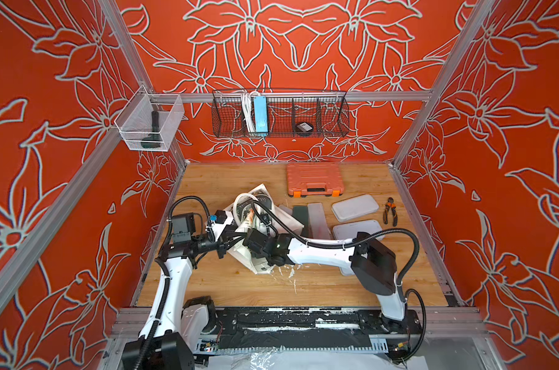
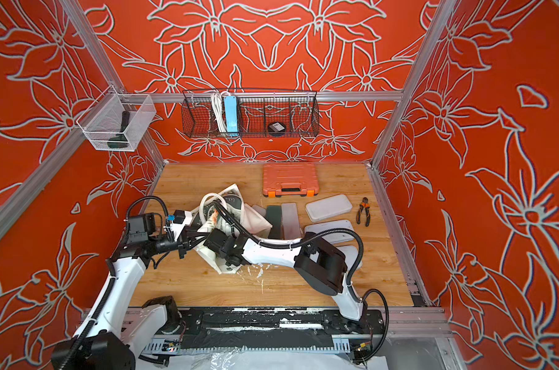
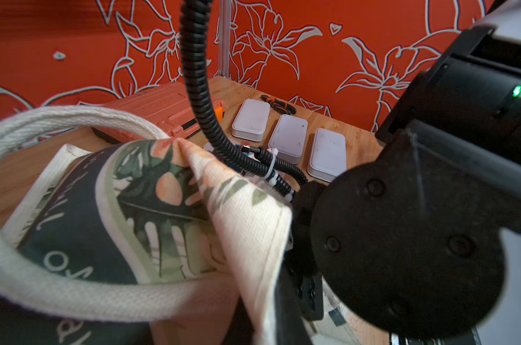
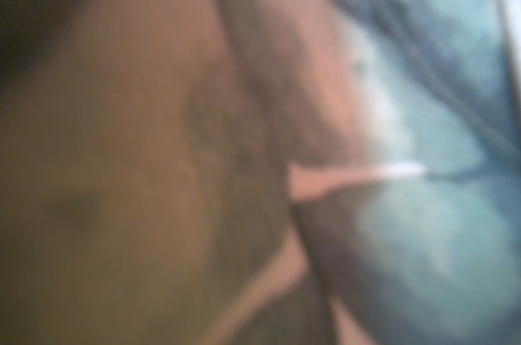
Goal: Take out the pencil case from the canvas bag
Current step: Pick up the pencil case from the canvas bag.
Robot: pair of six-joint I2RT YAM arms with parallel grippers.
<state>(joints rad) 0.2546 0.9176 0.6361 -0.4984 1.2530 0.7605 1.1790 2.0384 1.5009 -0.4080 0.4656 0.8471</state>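
Note:
The canvas bag [image 1: 264,196] [image 2: 234,199] lies crumpled on the left middle of the wooden table, with its flower print and white lettering facing up. My left gripper [image 1: 238,231] [image 2: 198,235] is shut on the bag's cloth rim and holds it up. In the left wrist view the rim [image 3: 253,233] runs down to that gripper [image 3: 271,327], with a cream handle [image 3: 74,292] looped in front. My right arm's wrist [image 1: 255,242] points into the bag's mouth, and its fingers are hidden inside. The right wrist view shows only blurred brown and blue-green surfaces. The pencil case is hidden.
An orange tool case [image 1: 315,179] stands behind the bag. To the right lie a dark green block [image 1: 300,217], a pale block [image 1: 316,217], white flat boxes [image 1: 355,208] and pliers [image 1: 390,211]. A wire basket [image 1: 281,128] hangs on the back wall.

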